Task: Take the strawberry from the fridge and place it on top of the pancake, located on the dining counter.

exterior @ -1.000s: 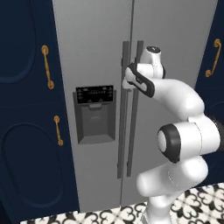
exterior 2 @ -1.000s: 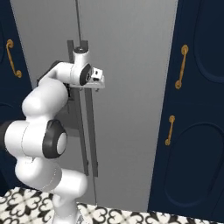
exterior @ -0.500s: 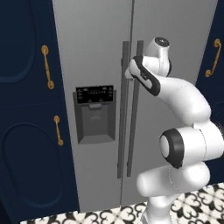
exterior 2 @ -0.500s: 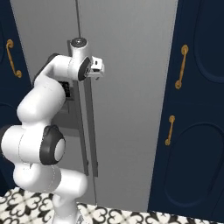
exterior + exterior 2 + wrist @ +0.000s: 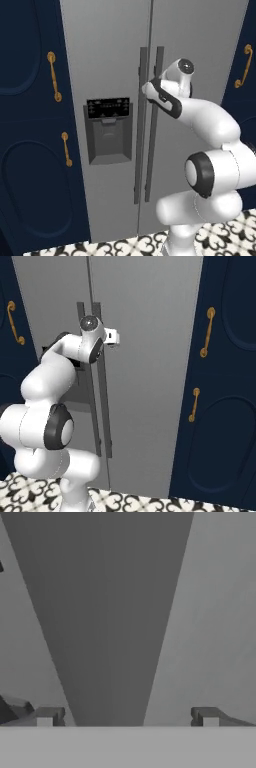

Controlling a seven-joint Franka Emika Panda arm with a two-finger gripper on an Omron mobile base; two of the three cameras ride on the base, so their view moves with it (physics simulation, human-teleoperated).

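Your pincer (image 5: 127,719) has closed in on the fridge (image 5: 110,60) handle (image 5: 107,622) at frame centre; tips apart, straddling the bar. Doors shut; clamp next.

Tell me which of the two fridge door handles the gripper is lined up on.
The right-door handle, the one farther from the dispenser panel. In the hand view that bar runs between the open gripper fingertips.
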